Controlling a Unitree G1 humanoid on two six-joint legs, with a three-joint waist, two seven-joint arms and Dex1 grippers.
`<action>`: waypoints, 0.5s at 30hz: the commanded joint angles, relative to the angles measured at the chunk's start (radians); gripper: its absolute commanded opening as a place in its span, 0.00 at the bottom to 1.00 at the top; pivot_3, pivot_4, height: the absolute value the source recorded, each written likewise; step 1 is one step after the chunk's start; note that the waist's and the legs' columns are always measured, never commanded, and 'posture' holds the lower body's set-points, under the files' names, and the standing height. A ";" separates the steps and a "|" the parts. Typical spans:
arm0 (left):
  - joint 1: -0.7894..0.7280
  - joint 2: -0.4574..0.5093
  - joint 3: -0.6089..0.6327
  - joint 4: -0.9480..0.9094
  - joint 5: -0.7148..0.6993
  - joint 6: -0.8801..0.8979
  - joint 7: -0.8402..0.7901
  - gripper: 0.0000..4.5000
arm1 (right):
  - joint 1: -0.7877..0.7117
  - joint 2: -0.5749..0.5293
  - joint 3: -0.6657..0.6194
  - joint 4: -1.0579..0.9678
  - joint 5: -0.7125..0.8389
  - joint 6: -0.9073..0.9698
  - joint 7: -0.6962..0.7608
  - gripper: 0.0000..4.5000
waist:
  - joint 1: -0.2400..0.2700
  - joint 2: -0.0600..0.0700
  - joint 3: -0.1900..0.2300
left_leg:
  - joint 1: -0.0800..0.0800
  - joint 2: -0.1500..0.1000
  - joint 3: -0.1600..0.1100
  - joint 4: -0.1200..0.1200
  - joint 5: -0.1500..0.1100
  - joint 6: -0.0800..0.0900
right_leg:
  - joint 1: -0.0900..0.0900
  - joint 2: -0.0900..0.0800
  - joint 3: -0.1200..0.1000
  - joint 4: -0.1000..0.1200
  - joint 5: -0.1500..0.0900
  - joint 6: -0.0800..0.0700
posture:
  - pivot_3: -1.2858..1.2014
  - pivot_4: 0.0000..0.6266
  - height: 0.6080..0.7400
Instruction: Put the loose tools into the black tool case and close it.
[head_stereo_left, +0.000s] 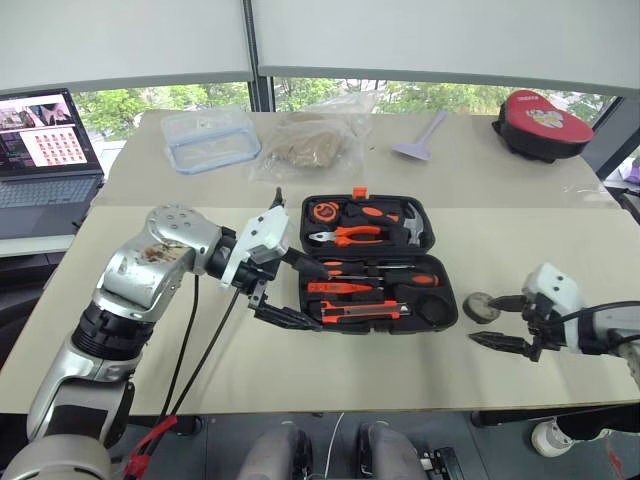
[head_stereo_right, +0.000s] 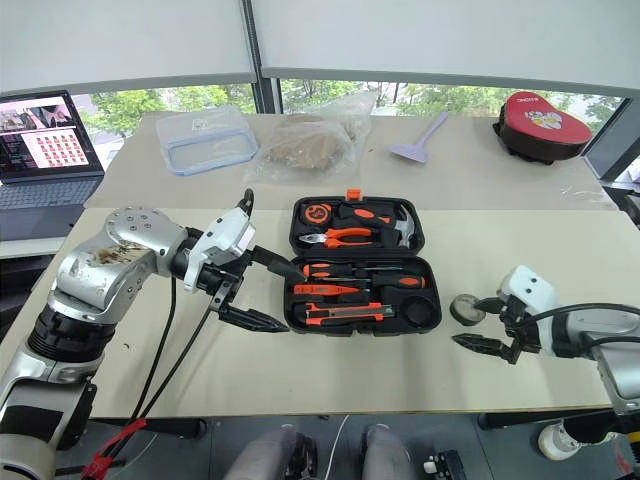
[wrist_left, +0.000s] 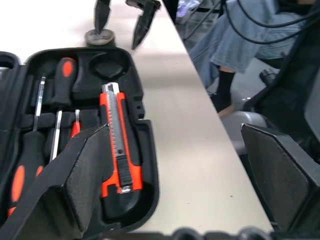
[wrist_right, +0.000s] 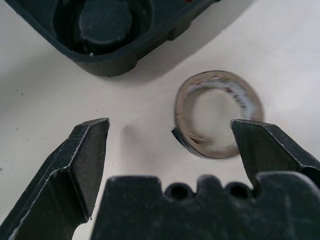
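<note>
On the near half of the table (head_stereo_left: 560, 225) the black tool case (head_stereo_left: 372, 265) lay open, its lid back and the hammer, pliers and tape measure seated in the upper half. Three screwdrivers (head_stereo_left: 385, 274) sat in their slots in the lower tray, and the utility knife (wrist_left: 116, 137) lay in the channel nearest the front edge. One round recess (wrist_right: 102, 22) at the tray's right-hand corner was bare.

That recess looked meant for the tape roll (wrist_right: 218, 112), which rested flat on the table just right of the case and apart from it. The right gripper (wrist_right: 172, 150) hung low over the table with its fingers spread; one fingertip (wrist_right: 265, 145) stood at the roll's outer edge, the other out on bare tabletop. Whether that near fingertip touched the roll I could not tell from the wrist view.

The left gripper (head_stereo_left: 285, 285) hovered over the case's left front corner, fingers wide apart and holding nothing.

Risks, as I judged them: the roll was off-centre between the fingers, so a closing pinch might shove it sideways or squeeze the thin ring out of shape and drop it. A push toward the case could wedge it against the tray wall. If the roll ended up proud of its recess, or the knife sat high, the lid might not latch. The left gripper, so near the tray, might also foul the lid.
</note>
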 joint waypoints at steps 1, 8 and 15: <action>-0.006 0.004 0.003 -0.027 -0.003 -0.021 0.021 1.00 | -0.027 0.021 0.018 0.013 -0.035 -0.028 -0.017 0.71 | -0.001 0.000 0.000 | 0.000 0.000 0.000 0.000 0.000 0.000 | 0.000 0.000 0.000 0.000 0.000 0.000 | 0.52 0.24 0.91; -0.002 0.010 -0.018 -0.021 0.012 -0.057 0.027 1.00 | -0.015 0.025 -0.023 -0.014 -0.033 -0.031 -0.028 0.18 | -0.002 0.000 0.000 | 0.001 0.000 0.000 0.000 -0.002 -0.004 | 0.000 0.002 -0.001 0.000 0.000 0.000 | 0.52 0.24 0.91; 0.019 0.004 -0.041 -0.021 0.031 -0.101 0.033 1.00 | -0.036 -0.023 -0.128 -0.298 0.198 0.162 0.056 0.01 | -0.003 0.006 0.003 | 0.001 0.001 0.000 0.000 -0.002 -0.005 | 0.000 0.005 0.000 0.000 0.000 0.000 | 0.52 0.24 0.91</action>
